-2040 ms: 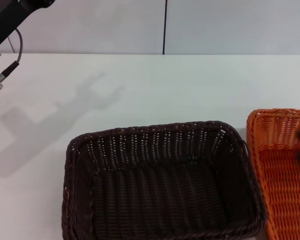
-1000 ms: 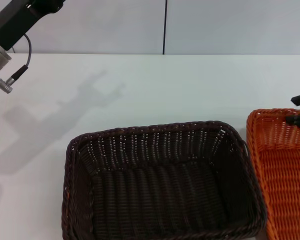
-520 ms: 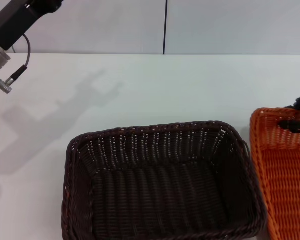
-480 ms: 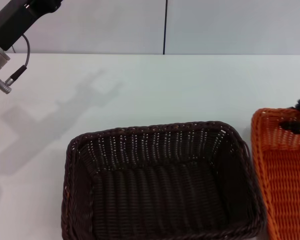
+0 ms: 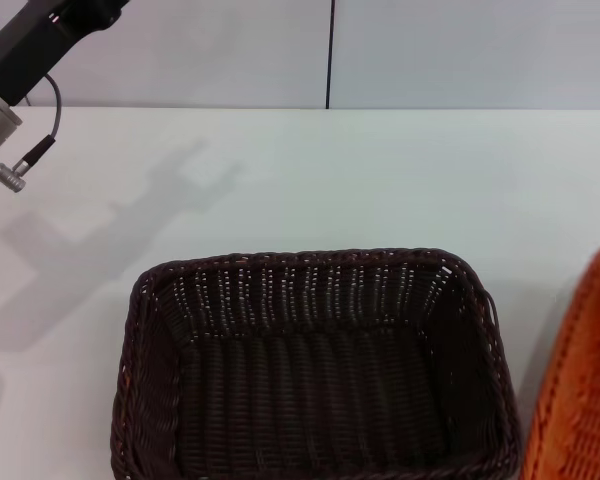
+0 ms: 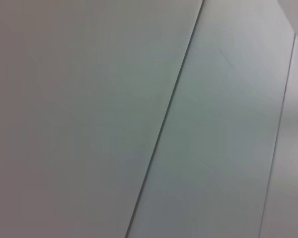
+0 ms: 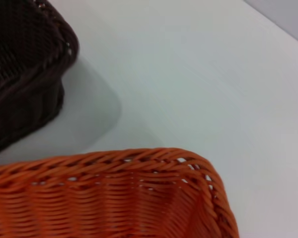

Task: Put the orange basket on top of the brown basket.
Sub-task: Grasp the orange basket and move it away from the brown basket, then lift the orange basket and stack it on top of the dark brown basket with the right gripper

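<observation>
Surface: white table [image 5: 380, 180], pale panelled wall [image 5: 460, 50] behind.
Brown basket [image 5: 310, 370]: on the table, front centre.
Orange basket [image 5: 580, 400]: tilted at the right edge, beside the brown basket, apart from it.
Left arm [image 5: 30, 50]: raised far left, gripper unseen.
Right gripper: unseen, state cannot be told; orange basket's rim [image 7: 139, 158] directly below its camera.

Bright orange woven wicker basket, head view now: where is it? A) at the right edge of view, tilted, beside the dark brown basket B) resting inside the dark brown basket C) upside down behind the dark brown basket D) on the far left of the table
A: the bright orange woven wicker basket shows only as a slanted side at the right edge, apart from the dark brown rectangular woven basket, which holds nothing.
</observation>
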### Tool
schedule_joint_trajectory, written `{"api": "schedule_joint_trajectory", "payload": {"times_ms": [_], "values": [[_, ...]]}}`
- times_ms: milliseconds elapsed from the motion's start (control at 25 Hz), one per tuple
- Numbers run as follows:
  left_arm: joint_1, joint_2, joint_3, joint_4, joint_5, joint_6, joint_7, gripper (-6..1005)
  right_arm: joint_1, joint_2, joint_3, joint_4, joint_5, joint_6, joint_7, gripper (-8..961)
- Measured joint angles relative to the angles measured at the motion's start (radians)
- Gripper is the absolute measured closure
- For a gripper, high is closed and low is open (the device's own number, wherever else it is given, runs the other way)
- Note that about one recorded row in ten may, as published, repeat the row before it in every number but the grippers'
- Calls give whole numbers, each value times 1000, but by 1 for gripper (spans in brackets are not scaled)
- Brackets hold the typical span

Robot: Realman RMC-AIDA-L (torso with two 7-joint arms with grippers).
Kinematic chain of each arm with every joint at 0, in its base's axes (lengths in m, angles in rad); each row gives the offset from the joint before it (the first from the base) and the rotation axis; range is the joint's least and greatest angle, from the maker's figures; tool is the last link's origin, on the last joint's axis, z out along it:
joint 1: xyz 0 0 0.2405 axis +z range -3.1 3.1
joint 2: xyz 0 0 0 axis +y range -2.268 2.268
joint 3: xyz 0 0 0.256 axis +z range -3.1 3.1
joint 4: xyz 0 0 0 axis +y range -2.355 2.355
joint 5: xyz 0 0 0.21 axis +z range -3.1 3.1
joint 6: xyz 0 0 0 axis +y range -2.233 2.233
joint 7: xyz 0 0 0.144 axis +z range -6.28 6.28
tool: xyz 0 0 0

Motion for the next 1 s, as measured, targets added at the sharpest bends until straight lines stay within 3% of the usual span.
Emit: {"api": "schedule_joint_trajectory", "payload": {"times_ms": [40,120,160,240,320,560,640,680,800,1000], "values": [[0,0,-5,4,0,0,0,138,-9,-33,77,22,-2,-50,-3,729],[-1,-1,-14,10,-1,-2,0,138,-18,-61,146,52,-2,-80,-11,741],[-2,-2,-15,13,-1,-2,0,139,-18,-61,146,52,-2,-80,-11,747],[-2,-2,-18,19,-1,-4,0,139,-34,-107,233,119,-2,-108,-27,759],[-3,-2,-19,25,-1,-5,0,139,-44,-128,271,162,-2,-114,-36,771],[-2,-2,-19,33,-2,-8,0,139,-69,-147,355,209,7,-116,-40,790],[-2,-2,-19,33,-2,-9,0,139,-78,-149,467,214,40,-123,-37,790],[1,-2,-18,33,-2,-11,0,139,-78,-149,467,214,40,-123,-37,790],[5,-2,-18,33,-2,-13,0,138,-99,-154,598,214,125,-136,-21,791],[9,-2,-18,33,-3,-17,0,138,-127,-151,666,209,254,-124,31,792]]}}
